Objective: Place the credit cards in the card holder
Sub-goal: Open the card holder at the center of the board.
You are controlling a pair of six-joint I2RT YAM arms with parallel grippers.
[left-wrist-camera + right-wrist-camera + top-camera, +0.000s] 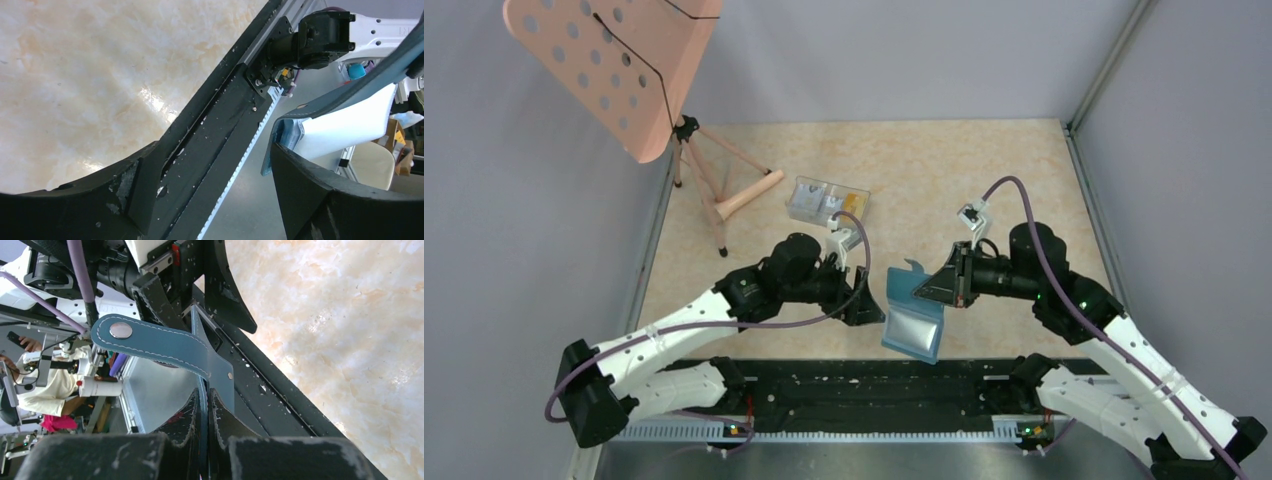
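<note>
Seen from above, the card holder [914, 325] – a teal folding wallet – hangs open between the two arms, over the near edge of the table [984, 180]. The right gripper [927, 290] is pinched tight on its upper edge, beside the snap tab [150, 342]. The left gripper [870, 306] stands wide, holding nothing – the wallet's edge is just beside one finger [320, 200]. A clear plastic box [827, 202] sits well behind.

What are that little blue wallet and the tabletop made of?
The wallet looks like leather or faux leather: matte teal, with pale stitching along its edges and a shiny metal snap. The tabletop looks like marble-patterned laminate or stone: beige, glossy, with a bright reflection; I cannot tell which.
</note>
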